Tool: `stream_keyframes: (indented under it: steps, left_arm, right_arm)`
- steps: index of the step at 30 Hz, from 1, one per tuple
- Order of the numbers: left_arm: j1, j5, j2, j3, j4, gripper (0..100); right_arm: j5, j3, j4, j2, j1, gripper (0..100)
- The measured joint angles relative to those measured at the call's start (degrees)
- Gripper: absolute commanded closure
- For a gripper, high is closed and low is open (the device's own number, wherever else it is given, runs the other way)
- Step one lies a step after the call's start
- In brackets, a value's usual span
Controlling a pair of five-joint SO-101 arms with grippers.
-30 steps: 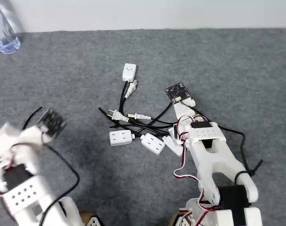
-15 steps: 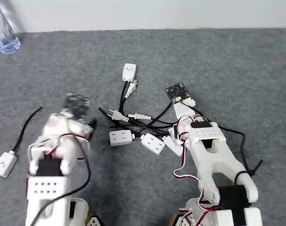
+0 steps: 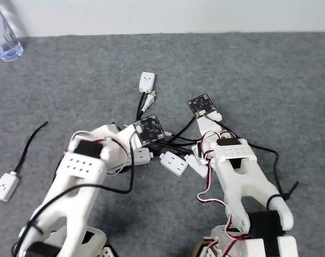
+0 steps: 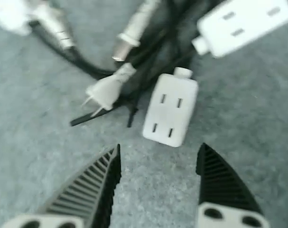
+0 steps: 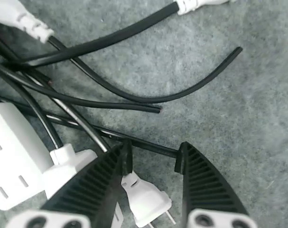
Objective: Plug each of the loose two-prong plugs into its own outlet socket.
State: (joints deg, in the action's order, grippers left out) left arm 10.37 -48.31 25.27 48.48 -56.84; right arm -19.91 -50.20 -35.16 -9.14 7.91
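Two robot arms lean over a grey carpet (image 3: 258, 69) with a messy knot of black cords (image 3: 173, 140) in the middle.

The left gripper (image 4: 158, 159) hangs low over the carpet. Its jaws are wide apart and hold nothing. Just in front of it lies the first socket (image 4: 171, 110), a white block lying flat with its slots facing up. Beside it lies a loose white plug (image 4: 106, 90). Its two prongs point away from that socket, and it rests near the black cords, which run between it and the socket.

The right gripper (image 5: 153, 159) has its jaws a little apart. A small plug (image 5: 144, 202) lies on the carpet between them, close to one finger. It does not look squeezed. One black cord runs right across in front of the jaws, and more cords cross each other past it.

From above, the second socket (image 3: 174, 163) lies between the two arms, touching the cord knot. The top socket (image 3: 146, 81) lies farther away, with a third plug (image 3: 149, 100) just below it.

Far off to one side, well apart from the rest, a lone socket (image 3: 4, 186) sits with its own black cord. A clear bottle (image 3: 4, 37) stands in the far corner.
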Motion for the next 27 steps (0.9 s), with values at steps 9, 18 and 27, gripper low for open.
stream_keyframes:
  steps: [9,18,27]
  left_arm:
    - [0.3,-11.1,-7.7,-1.0,1.1,76]
    - [0.5,-13.3,-14.0,-1.1,10.1,76]
    - [5.0,-13.3,-17.2,-1.8,10.5,76]
  right_arm:
    - [-1.8,0.0,0.0,0.0,0.1,84.3]
    - [-2.1,0.0,0.0,0.0,0.3,84.3]
    - [-2.2,0.0,0.0,0.0,0.3,84.3]
